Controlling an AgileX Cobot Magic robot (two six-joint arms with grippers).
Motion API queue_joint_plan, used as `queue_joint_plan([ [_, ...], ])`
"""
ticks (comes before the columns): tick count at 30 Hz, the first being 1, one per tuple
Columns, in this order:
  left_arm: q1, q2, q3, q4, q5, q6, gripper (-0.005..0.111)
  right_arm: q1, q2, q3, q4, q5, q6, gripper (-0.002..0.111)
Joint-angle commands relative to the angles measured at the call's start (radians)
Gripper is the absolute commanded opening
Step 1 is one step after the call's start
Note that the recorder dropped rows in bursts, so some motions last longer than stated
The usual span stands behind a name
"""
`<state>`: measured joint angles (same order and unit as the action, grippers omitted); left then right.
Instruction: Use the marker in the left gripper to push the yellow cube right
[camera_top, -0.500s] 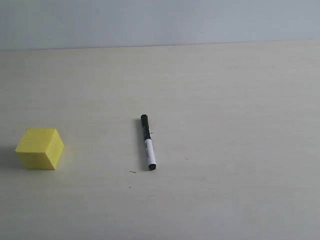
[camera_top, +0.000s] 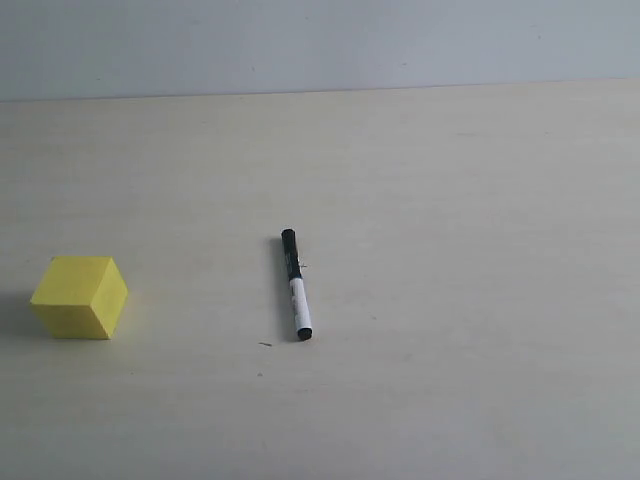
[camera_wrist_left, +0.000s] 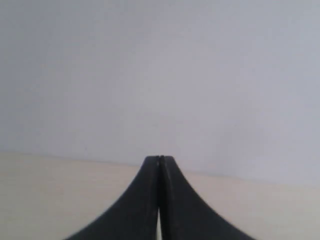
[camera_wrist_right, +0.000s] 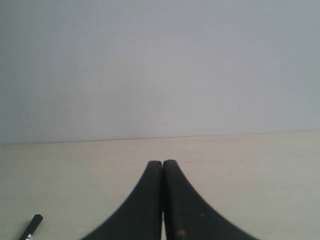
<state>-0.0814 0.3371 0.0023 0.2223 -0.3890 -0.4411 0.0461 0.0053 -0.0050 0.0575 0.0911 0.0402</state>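
The yellow cube (camera_top: 79, 297) rests on the pale table (camera_top: 450, 250) at the left of the exterior view. The marker (camera_top: 296, 285) lies flat near the middle, black cap pointing away, white barrel toward the front, well right of the cube. No gripper holds it. Neither arm shows in the exterior view. In the left wrist view my left gripper (camera_wrist_left: 160, 159) is shut with its fingers pressed together and nothing between them. My right gripper (camera_wrist_right: 162, 163) is likewise shut and empty; the marker's black tip (camera_wrist_right: 33, 223) peeks in at that view's lower corner.
A plain light grey wall (camera_top: 320, 45) rises behind the table's far edge. A tiny dark speck (camera_top: 265, 345) lies just in front of the marker.
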Motion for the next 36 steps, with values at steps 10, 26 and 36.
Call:
queue_joint_plan([
  [10,0.003,-0.003,-0.002,0.051,0.205,-0.032,0.0,-0.001,-0.005,0.005,0.003,-0.01,-0.002,0.0],
  [26,0.003,-0.003,-0.002,0.053,0.196,-0.059,0.0,-0.001,-0.005,0.005,0.003,-0.01,-0.002,0.0],
  [36,0.003,-0.003,-0.002,0.053,0.196,-0.059,0.0,-0.001,-0.005,0.005,0.003,-0.01,-0.002,0.0],
])
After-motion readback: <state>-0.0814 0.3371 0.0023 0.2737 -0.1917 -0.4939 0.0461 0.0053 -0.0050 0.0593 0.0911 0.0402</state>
